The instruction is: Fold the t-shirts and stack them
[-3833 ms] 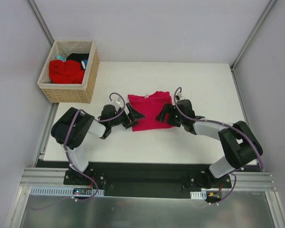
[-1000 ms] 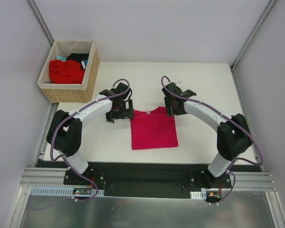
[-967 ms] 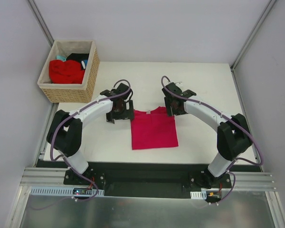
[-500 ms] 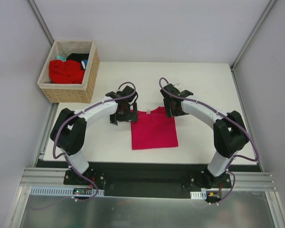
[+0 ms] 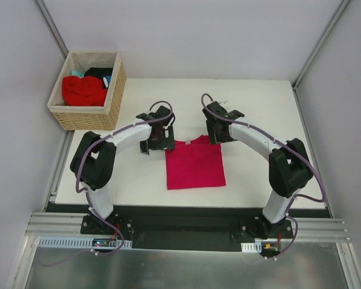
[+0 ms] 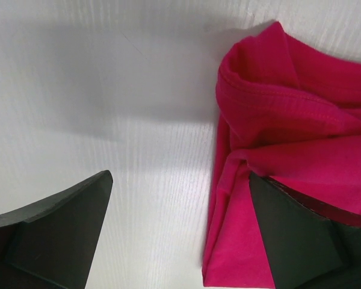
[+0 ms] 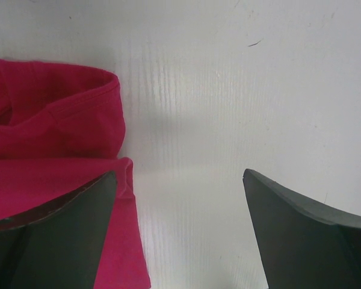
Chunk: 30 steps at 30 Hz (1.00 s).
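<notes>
A crimson-pink t-shirt (image 5: pixel 194 164) lies folded into a neat rectangle on the white table, collar end at the far side. My left gripper (image 5: pixel 158 142) hangs open at the shirt's far left corner. In the left wrist view the gripper (image 6: pixel 180 232) straddles the cloth's left edge (image 6: pixel 228 198), and its right finger (image 6: pixel 301 241) is over the shirt. My right gripper (image 5: pixel 219 136) is open at the far right corner. In the right wrist view the gripper (image 7: pixel 177 232) has its left finger (image 7: pixel 48 241) over the shirt (image 7: pixel 54 132). Neither holds cloth.
A woven wicker basket (image 5: pixel 84 119) stands off the table's far left corner. It holds a bright red t-shirt (image 5: pixel 83 90), a black one (image 5: pixel 99 73) and a bit of teal cloth (image 5: pixel 77 73). Grey walls enclose the table on three sides.
Both grippers have left the shirt's sides and now sit at its far corners. In the last second the left one slid right toward the collar; the shirt lies still.
</notes>
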Each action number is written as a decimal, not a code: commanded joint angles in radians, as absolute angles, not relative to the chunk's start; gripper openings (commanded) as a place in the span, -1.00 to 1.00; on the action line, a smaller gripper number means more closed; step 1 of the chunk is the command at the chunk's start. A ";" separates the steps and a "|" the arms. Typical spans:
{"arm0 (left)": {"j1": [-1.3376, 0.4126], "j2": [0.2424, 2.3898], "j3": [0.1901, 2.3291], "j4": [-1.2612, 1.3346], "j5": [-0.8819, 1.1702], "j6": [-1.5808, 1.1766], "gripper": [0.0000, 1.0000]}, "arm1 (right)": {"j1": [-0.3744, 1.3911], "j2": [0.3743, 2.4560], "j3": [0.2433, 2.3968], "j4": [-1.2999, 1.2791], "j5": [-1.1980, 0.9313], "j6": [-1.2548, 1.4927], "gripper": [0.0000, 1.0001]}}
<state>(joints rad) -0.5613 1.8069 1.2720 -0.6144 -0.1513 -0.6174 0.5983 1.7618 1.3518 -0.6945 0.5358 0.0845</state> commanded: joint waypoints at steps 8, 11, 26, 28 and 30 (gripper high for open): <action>-0.549 1.704 1.276 -0.615 -0.129 -0.626 0.96 | 0.635 1.729 1.356 -0.736 0.531 0.101 0.81; -0.549 1.692 1.267 -0.611 -0.146 -0.632 0.96 | 0.644 1.721 1.344 -0.733 0.526 0.106 0.81; -0.549 1.761 1.273 -0.584 -0.164 -0.634 0.96 | 0.629 1.772 1.351 -0.713 0.545 0.095 0.81; -0.548 1.772 1.278 -0.580 -0.173 -0.632 0.96 | 0.621 1.787 1.356 -0.712 0.545 0.094 0.81; -0.546 1.785 1.279 -0.574 -0.175 -0.630 0.96 | 0.611 1.796 1.359 -0.707 0.543 0.092 0.81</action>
